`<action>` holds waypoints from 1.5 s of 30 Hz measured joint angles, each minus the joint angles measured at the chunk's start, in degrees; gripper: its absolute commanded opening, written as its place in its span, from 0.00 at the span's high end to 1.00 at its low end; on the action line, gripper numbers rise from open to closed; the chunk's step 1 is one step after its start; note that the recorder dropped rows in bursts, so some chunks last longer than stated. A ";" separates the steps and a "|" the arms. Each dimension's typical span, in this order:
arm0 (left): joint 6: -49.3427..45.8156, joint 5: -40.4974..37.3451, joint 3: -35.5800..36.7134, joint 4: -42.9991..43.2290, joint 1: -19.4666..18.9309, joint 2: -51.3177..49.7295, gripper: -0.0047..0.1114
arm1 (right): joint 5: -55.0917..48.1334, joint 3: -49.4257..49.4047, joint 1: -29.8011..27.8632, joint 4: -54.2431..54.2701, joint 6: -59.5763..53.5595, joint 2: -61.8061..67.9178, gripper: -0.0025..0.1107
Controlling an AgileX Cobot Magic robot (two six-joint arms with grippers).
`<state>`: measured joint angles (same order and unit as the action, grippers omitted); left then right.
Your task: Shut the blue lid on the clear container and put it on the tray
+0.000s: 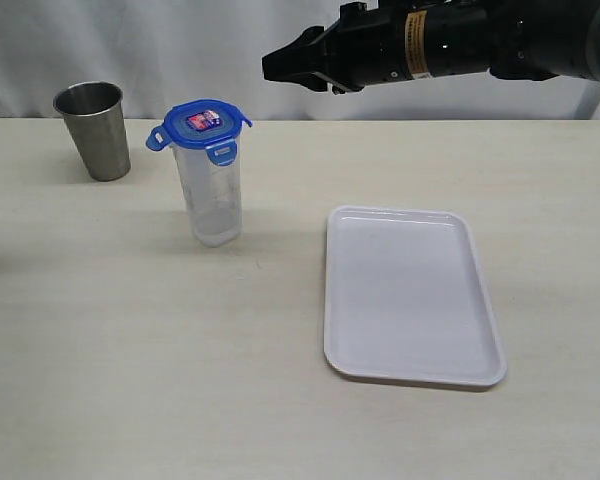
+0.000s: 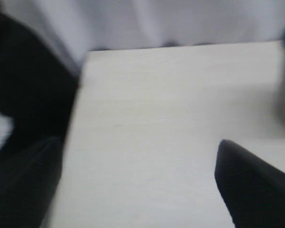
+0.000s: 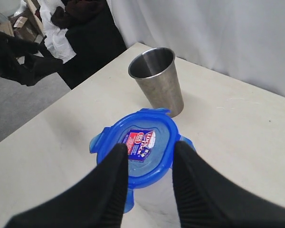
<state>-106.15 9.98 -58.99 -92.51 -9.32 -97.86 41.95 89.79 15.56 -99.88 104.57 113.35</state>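
**Exterior view: lid sits on container, right pincer poised above it, tray waiting**

Step in hand, as I judge it: closing. The blue lid (image 1: 200,122) rests on top of the clear container (image 1: 210,200), which stands upright on the desk (image 1: 130,350), left of the tray (image 1: 410,295) and apart from it. One flap sticks out at the side and another hangs down at the front, so the lid looks seated but not snapped shut all round.

Right pincer (image 1: 272,68): in the air, above and to the right of the container, touching nothing. Right wrist view looks forward and slantingly down past its two fingers, which stand partly apart with the lid framed in the gap. Nothing held.

Left pincer (image 2: 140,145): blurred in the left wrist view. Fingers are spread wide over bare desk, nothing between them. Out of sight in the exterior view.

Next move, my reading: come down on the lid, press it home and snap the flaps. Then grip the tall container and carry it to the tray without tipping it. The container is narrow and may topple under a sideways push.

Surroundings: pale wood-grain desk. Steel cup (image 1: 92,130) stands behind and left of the container, apart. White curtain (image 1: 180,50) hangs behind. Beyond the desk edge, the right wrist view shows grey floor, dark cloth and boxes.
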 measured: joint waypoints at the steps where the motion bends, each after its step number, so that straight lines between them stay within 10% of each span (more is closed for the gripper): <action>1: -0.11 6.66 -0.23 1.83 0.56 -0.12 0.20 | 0.00 0.00 0.00 0.00 0.00 0.00 0.70; 7: 17.59 36.10 -3.88 5.19 3.55 0.35 0.20 | 0.00 0.00 0.00 0.00 0.00 0.00 0.70; 15: 54.45 1.76 -4.02 8.10 0.84 6.23 0.20 | 0.00 0.00 0.00 0.00 0.00 0.00 0.70; 22: 83.38 5.54 -0.11 39.67 1.52 7.60 0.20 | 0.00 0.00 0.00 0.00 -0.08 0.00 0.70; 30: 130.17 20.11 8.02 101.35 2.35 8.13 0.20 | 0.00 0.00 0.00 0.00 -0.55 0.00 0.70; 45: 120.42 45.86 27.35 108.55 9.69 -2.79 0.20 | 0.12 0.00 0.00 0.00 -0.67 0.00 0.70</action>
<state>14.27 55.83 -31.64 16.04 0.37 -100.66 42.07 89.79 15.56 -99.88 103.90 113.35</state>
